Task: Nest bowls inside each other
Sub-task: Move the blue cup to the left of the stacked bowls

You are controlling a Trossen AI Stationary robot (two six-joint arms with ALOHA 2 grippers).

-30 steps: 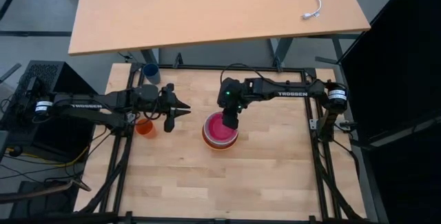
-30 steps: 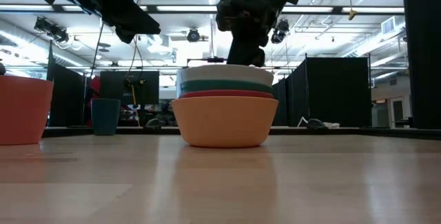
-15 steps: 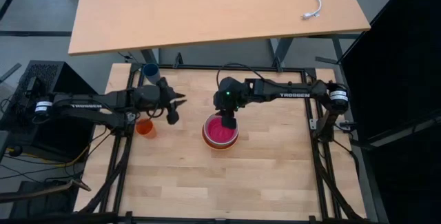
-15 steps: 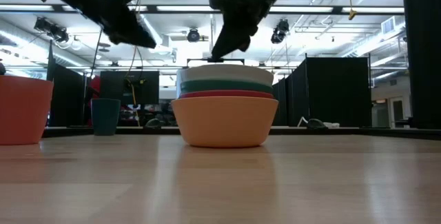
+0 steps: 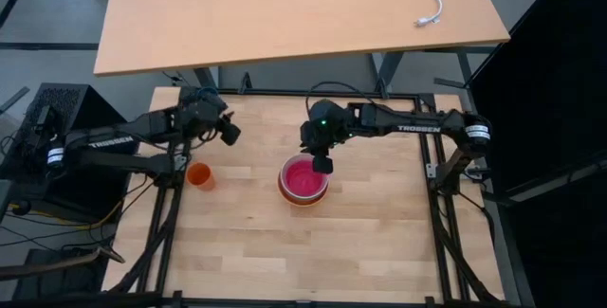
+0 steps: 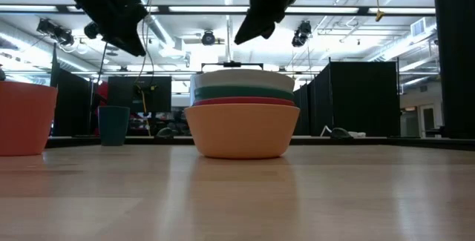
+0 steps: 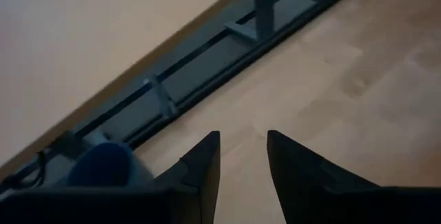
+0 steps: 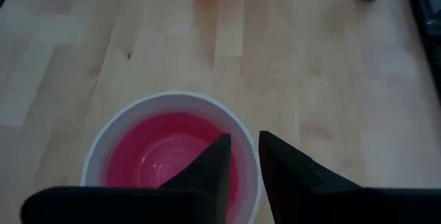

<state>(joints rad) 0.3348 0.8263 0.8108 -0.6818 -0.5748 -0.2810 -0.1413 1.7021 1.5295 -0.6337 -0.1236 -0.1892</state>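
Right gripper (image 8: 242, 138): fingers a little apart, with nothing between them, hanging well above the back rim of the stack (image 5: 303, 180). Left gripper (image 7: 241, 136): fingers apart too, holding nothing, up in the air and well off to the left of the stack, toward the back of the table (image 5: 360, 242). Under the right gripper, all five bowls in one pile near the middle of the table: pink bowl (image 8: 165, 148) on top, inside the white bowl (image 8: 110, 134), then teal, then red, then the yellow-orange one at the bottom. Looks finished, or very nearly. Hard to tell if the pink bowl sits all the way down and flat. Biggest worry: the right gripper coming back down over the rim. Going down from there could catch the white rim, then tip the top bowls out or push the whole stack along the table. Better to stay up high and move away. Next worry: the blue cup (image 7: 103, 165), right by the left gripper and far to the left of the stack. Could be knocked over by a low swing there. Also the orange cup (image 5: 198, 174), left of the stack and a bit nearer to it. Could roll into the stack if bumped by the left arm.
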